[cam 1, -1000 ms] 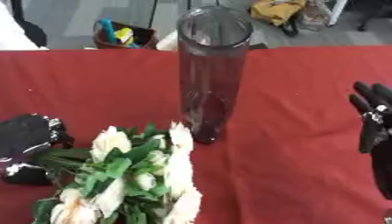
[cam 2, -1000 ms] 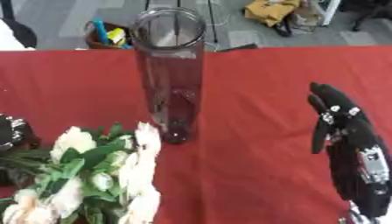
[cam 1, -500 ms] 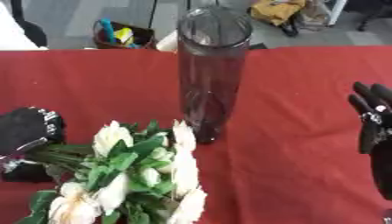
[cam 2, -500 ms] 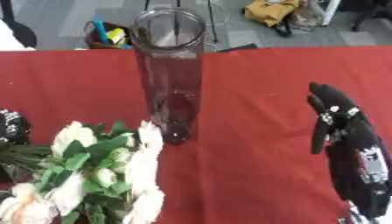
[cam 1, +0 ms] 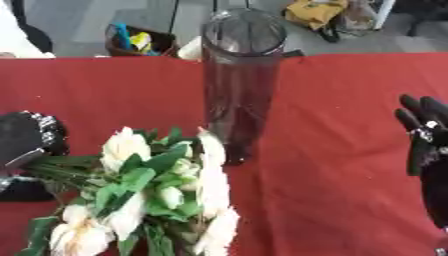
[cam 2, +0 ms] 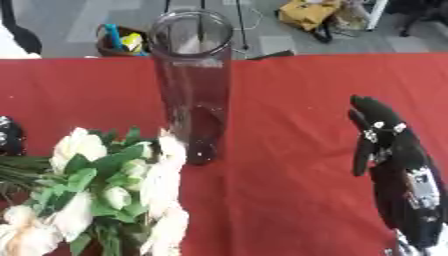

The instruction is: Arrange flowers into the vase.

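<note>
A tall clear glass vase [cam 1: 242, 75] stands upright in the middle of the red table [cam 1: 341, 100], with nothing in it. A bunch of white flowers with green leaves [cam 1: 156, 195] hangs low at the front left, its blooms just left of the vase's base. My left hand [cam 1: 26, 150] is at the left edge, shut on the green stems. My right hand [cam 2: 394, 165] rests at the right edge, fingers straight and pointing up, holding nothing.
Beyond the table's far edge the floor holds a dark bin of coloured items [cam 1: 136, 40] and a yellow bag [cam 1: 319, 12]. Red cloth lies bare between the vase and my right hand.
The bunch and my left hand have risen slightly, the hand shifting a little left and the blooms coming closer to the vase's base. My right hand has stayed put.
</note>
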Motion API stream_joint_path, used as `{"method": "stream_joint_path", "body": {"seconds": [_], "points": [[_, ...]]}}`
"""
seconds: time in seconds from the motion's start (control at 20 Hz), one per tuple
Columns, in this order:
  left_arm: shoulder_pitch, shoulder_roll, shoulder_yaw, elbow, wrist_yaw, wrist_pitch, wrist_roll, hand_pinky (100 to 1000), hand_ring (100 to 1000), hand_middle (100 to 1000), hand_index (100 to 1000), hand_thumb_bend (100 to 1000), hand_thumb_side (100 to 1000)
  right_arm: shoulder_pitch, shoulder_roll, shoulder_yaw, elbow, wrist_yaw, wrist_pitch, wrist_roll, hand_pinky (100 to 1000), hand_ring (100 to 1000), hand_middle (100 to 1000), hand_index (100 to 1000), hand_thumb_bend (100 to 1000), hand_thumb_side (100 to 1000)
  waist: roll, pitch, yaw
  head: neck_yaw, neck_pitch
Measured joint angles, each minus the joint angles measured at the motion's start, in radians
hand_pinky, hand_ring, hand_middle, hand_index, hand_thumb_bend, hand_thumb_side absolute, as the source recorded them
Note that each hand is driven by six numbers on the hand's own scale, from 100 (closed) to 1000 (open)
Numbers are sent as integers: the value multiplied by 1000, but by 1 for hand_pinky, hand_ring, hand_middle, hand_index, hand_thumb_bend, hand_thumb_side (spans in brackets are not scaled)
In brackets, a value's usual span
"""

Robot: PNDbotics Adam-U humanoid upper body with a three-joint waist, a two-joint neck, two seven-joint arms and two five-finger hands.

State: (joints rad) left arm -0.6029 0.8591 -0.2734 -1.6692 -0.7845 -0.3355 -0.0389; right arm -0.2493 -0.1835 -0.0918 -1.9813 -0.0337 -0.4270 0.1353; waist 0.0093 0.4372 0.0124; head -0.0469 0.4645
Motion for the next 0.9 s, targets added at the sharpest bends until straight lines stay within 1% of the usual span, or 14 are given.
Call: {"method": "stream_joint_path", "body": {"seconds": [0.2, 0.3, 0.45, 0.65, 0.75, 0.9], "points": [[16, 13, 7, -41, 7, -1, 20, 100, 100, 100, 100, 100, 378, 3, 0, 0, 0, -4, -1, -1, 991, 1000, 258, 930, 100, 1000, -2, -3, 1, -5, 0], [26, 13, 9, -64, 18, 3, 22, 100, 100, 100, 100, 100, 375, 3, 0, 0, 0, -4, -2, -2, 990, 1000, 259, 929, 100, 1000, -5, -6, 2, -7, 0], [31, 17, 20, -100, 54, 26, 21, 100, 100, 100, 100, 100, 390, 4, 0, 0, 0, -6, -3, -3, 988, 1000, 262, 929, 100, 1000, -6, -12, 4, -7, 0], [32, 21, 38, -143, 136, 75, 21, 100, 100, 100, 100, 100, 388, 12, -2, -1, 0, -14, -6, -5, 986, 1000, 264, 928, 100, 1000, -7, -22, 7, -8, 0], [33, 21, 48, -160, 185, 97, 15, 100, 100, 100, 100, 100, 365, 13, -5, -1, 0, -17, -7, -6, 985, 1000, 266, 928, 100, 1000, -7, -25, 8, -8, 1], [38, 26, 64, -187, 264, 130, 0, 100, 100, 100, 100, 100, 357, 15, -7, -1, 0, -22, -8, -8, 985, 1000, 266, 928, 100, 1000, -8, -34, 12, -13, 4]]}}
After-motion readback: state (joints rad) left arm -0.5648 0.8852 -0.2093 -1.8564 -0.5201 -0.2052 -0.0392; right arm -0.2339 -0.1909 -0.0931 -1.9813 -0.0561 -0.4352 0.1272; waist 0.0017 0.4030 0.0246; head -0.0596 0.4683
